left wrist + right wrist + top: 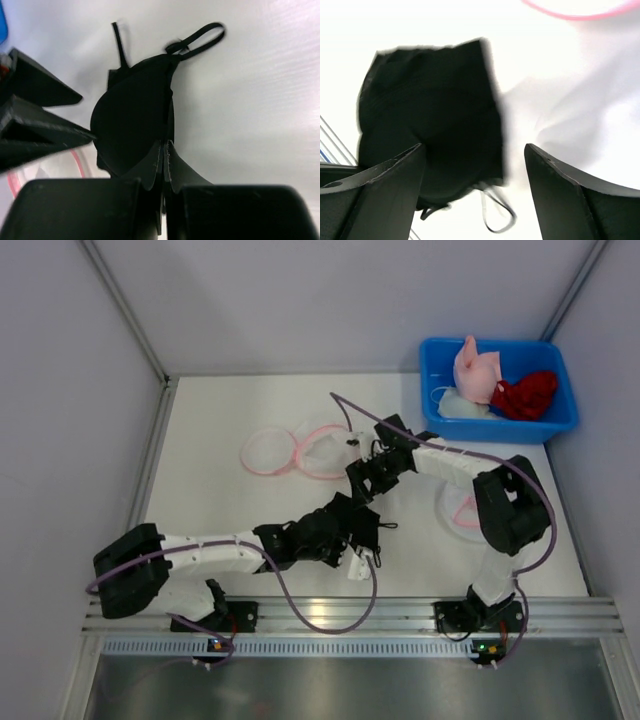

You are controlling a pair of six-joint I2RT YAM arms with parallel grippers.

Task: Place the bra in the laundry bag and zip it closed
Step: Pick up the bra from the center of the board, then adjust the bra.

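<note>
Pinches bra (135,110) cup edge mid-table with left gripper (164,150) clamped shut. Holds right gripper (474,150) spread, empty, just above same cup. Beyond, leaves laundry bag (268,452) lying flat: risks thin pinch slipping, or loose strap snagging its rim.

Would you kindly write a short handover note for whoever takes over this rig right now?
Left gripper: shut on the edge of the black bra.
Right gripper: open, close to the bra, not clamping it.
Laundry bag: pink-rimmed, lying flat on the table beyond both grippers. I cannot tell whether its zip is open.
Done: the left gripper has hold of the bra.
Left: the bra is outside the bag, so it needs to go in, and then the bag needs zipping closed.
</note>
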